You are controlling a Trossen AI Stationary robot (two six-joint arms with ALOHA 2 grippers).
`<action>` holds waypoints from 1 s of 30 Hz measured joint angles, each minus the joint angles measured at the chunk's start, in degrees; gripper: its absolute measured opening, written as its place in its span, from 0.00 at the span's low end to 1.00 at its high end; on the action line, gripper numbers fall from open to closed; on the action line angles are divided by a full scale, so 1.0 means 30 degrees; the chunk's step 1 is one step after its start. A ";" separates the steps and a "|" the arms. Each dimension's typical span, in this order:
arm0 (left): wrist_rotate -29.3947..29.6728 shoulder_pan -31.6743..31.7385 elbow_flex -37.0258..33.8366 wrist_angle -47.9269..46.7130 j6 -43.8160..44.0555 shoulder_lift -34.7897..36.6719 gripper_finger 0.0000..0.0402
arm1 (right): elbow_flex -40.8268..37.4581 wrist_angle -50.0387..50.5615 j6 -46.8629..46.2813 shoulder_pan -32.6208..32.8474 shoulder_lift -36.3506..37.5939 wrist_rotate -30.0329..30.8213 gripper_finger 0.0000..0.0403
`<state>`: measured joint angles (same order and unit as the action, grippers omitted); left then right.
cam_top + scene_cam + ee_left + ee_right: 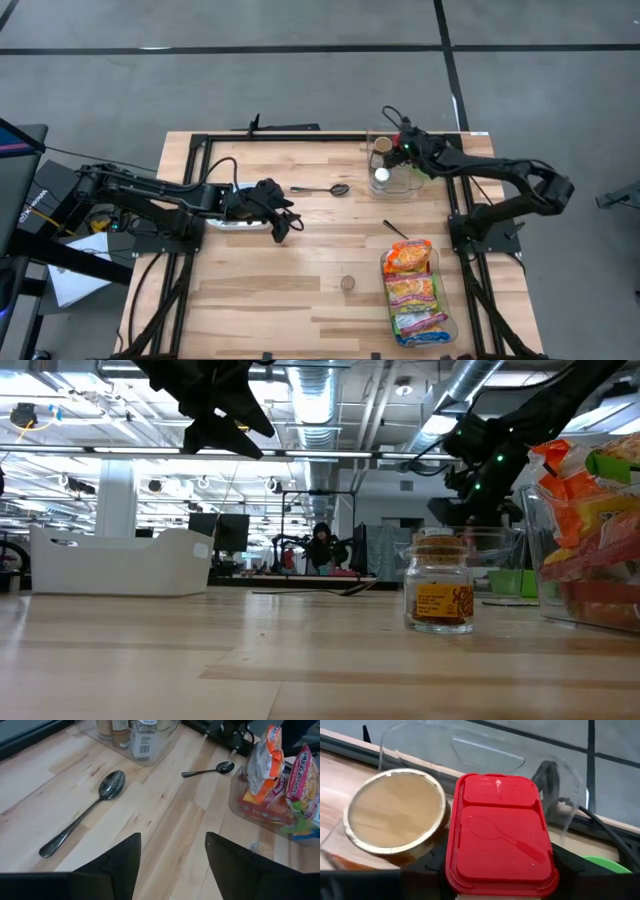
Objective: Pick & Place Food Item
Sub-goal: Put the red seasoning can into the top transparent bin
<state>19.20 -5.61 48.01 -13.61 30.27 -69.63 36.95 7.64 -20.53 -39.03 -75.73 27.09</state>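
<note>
While the right gripper (398, 150) reaches into the clear plastic bin (372, 135) at the table's far right corner, its fingertips are cut off at the bottom of its own wrist view, where the red flip-top lid of a container (501, 836) sits between them; whether the fingers actually press it cannot be told. Just beside that lid stands a round gold-lidded jar (395, 811). From above, a white-capped bottle (382, 175) in the same bin is visible, but the red lid is mostly hidden under the arm.

The left gripper (281, 226) hangs above the bare wooden table (300, 300) left of centre, jaws parted with nothing between them. Ahead of it lie a large dark metal spoon (82, 812) and, farther off, a small dark spoon (210, 769).

Orange and yellow noodle packets (412, 285) stand in a clear tray (448, 327) near the right front edge, partly cropped in the low view. A small glass jar with an orange label (440, 592) stands alone mid-table, well apart from everything. A white plastic tub (120, 562) sits under the left arm, largely hidden from above. Open wood spreads across the front left.
</note>
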 joint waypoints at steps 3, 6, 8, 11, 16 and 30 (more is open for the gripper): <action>0.0005 0.0000 0.0000 0.0000 0.0216 0.0000 0.52 | 0.0000 -0.0284 -0.0011 0.0000 -0.0570 0.0011 0.48; -0.0220 0.0000 0.0000 0.0000 0.0522 0.0000 0.51 | -0.0006 -0.0405 -0.0230 -0.0015 -0.1030 0.0096 0.48; -0.0360 0.0000 0.0000 0.0012 0.0582 0.0000 0.50 | -0.0254 -0.0792 -0.0158 -0.0015 -0.1130 0.0390 0.48; -0.0539 0.0000 0.0000 0.0022 0.0623 0.0000 0.50 | -0.0799 -0.1055 -0.0084 -0.0047 -0.1110 0.0372 0.48; -0.0546 0.0000 0.0000 0.0115 0.0711 0.0000 0.49 | -0.0984 -0.1211 0.0350 -0.0051 -0.0958 -0.0067 0.53; -0.0561 0.0000 0.0007 0.0743 0.0718 0.0000 0.48 | -0.0976 -0.1203 0.0562 -0.0408 -0.0343 -0.1078 0.60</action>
<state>17.52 -5.61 48.03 -11.38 32.43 -69.63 34.02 4.03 -18.85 -40.25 -76.76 23.86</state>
